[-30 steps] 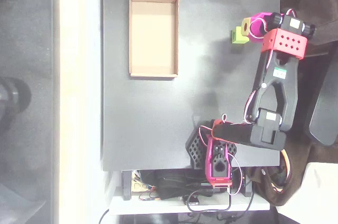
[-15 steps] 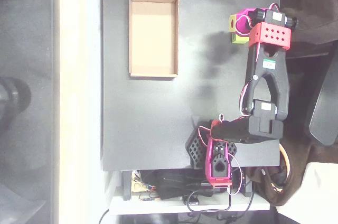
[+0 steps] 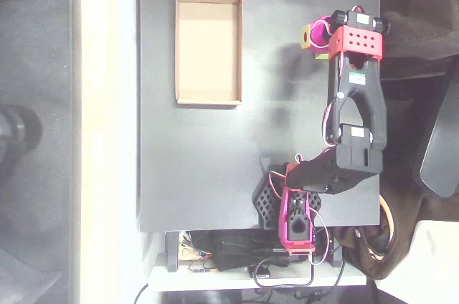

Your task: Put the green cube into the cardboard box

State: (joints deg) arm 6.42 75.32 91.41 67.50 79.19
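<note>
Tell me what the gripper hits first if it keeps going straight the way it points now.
Seen from overhead, the gripper points almost straight down. It would soon hit the black table or the green cube, though which one first is unclear. The green cube sits just under it.

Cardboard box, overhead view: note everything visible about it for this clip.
The cardboard box is a shallow rectangular tan tray with low walls and a plain light brown floor, open on top and holding nothing. It lies flat on the black table, long side running up and down the picture, near the upper left part of the tabletop. Nothing touches it. The magenta gripper and the green cube sit well to its right.
</note>
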